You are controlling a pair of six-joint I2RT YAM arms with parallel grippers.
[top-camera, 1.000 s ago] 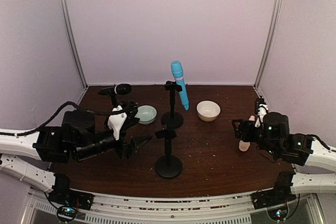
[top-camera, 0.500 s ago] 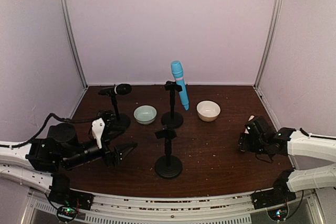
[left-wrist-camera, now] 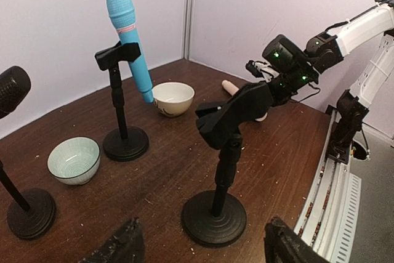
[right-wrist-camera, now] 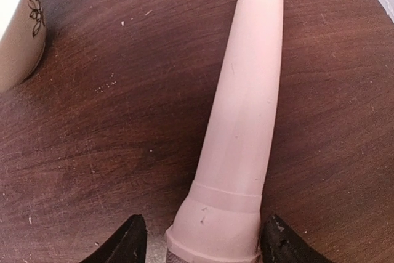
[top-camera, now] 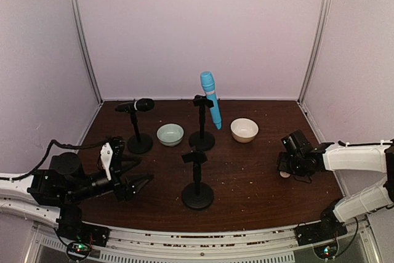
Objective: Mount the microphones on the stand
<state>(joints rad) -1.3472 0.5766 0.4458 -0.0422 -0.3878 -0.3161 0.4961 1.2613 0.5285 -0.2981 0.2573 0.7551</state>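
The smooth, tapering cream-pink microphone [right-wrist-camera: 237, 121] lies flat inside the parted right claw [right-wrist-camera: 200, 246]; the left claw [left-wrist-camera: 206, 246] gapes empty.

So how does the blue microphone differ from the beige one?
The blue microphone stands tilted, head up, clipped in a stand; the beige microphone lies flat on the table. The blue one is clear of both grippers; the beige one lies between the right gripper's fingers. Both are slim sticks.

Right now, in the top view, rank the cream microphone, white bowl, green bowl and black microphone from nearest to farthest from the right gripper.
1. Cream microphone, far right.
2. White bowl, right of centre.
3. Green bowl, left of centre.
4. Black microphone, far left.
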